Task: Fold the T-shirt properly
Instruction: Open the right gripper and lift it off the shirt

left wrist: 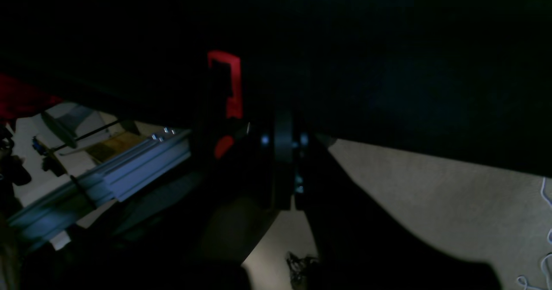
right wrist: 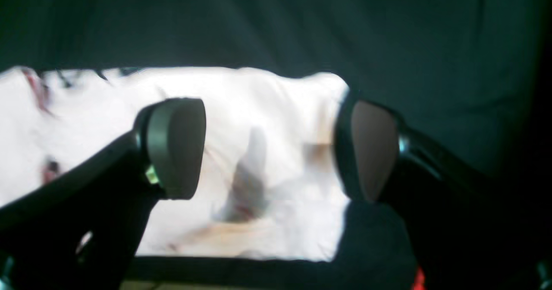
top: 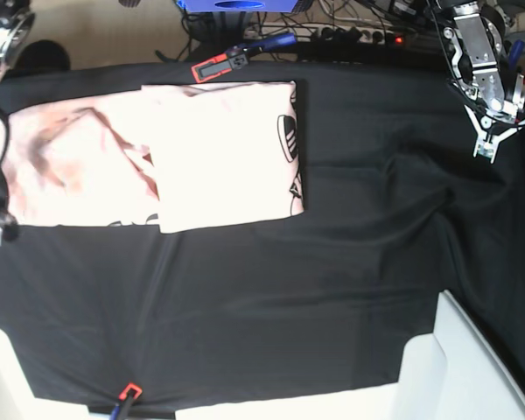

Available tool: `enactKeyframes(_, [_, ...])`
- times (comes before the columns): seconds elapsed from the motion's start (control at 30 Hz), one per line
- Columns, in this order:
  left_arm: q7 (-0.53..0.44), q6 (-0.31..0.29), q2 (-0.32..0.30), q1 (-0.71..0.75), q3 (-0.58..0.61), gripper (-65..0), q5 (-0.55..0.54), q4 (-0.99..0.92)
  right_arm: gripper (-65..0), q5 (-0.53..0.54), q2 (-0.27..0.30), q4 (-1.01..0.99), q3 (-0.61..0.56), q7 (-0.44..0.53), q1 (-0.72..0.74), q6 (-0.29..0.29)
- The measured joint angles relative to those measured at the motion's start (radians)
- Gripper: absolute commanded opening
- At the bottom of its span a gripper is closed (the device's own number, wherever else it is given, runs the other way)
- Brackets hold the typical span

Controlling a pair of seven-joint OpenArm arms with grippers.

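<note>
The pale pink T-shirt (top: pixel 219 149) lies at the back left of the black table cloth (top: pixel 332 289). It forms a wide band, with one part folded over the middle and black graphics showing along its right edge. In the right wrist view my right gripper (right wrist: pixel 274 149) hangs open just above the T-shirt (right wrist: pixel 267 104), its two pads wide apart and nothing between them. My left gripper (top: pixel 493 140) is far from the shirt, above the cloth at the back right, and its fingers are pinched shut on nothing. The left wrist view is mostly dark cloth (left wrist: pixel 388 44).
A red and black tool (top: pixel 223 63) lies at the table's back edge near the shirt. Another red-tipped tool (top: pixel 127 394) sits at the front edge. White blocks (top: pixel 464 367) stand at the front right. Cables and a power strip (top: pixel 359 31) run behind the table.
</note>
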Motion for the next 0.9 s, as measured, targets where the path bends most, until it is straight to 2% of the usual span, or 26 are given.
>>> enactKeyframes(0.07, [0.000, 0.000, 0.000, 0.000, -0.002, -65.0, -0.001, 0.000, -14.4, -0.008, 0.026, -0.102, 0.026, 0.029, -0.006, 0.064])
enactKeyframes(0.13, [0.004, 0.000, -0.001, 0.000, -0.005, -65.0, 0.001, 0.000, -14.4, -0.003, 0.045, -0.214, 0.057, 0.057, -0.005, 0.092])
enactKeyframes(0.27, [0.003, 0.000, 0.000, 0.000, -0.007, -65.0, 0.001, 0.000, -14.4, -0.009, 0.060, -0.354, 0.129, 0.108, -0.001, 0.083])
enactKeyframes(0.43, [0.003, 0.000, 0.000, 0.001, -0.007, -65.0, 0.001, 0.000, -14.4, -0.005, 0.061, -0.445, 0.157, 0.161, -0.001, 0.084])
enactKeyframes(0.73, [0.003, 0.000, 0.000, 0.008, -0.009, -65.0, 0.002, 0.005, -14.2, -0.006, 0.159, -0.660, 0.164, 0.331, 0.002, 0.083])
enactKeyframes(0.9, [0.002, 0.000, -0.001, 0.009, -0.009, -65.0, 0.002, 0.005, -14.2, -0.010, 0.178, -0.740, 0.162, 0.360, -0.001, 0.080])
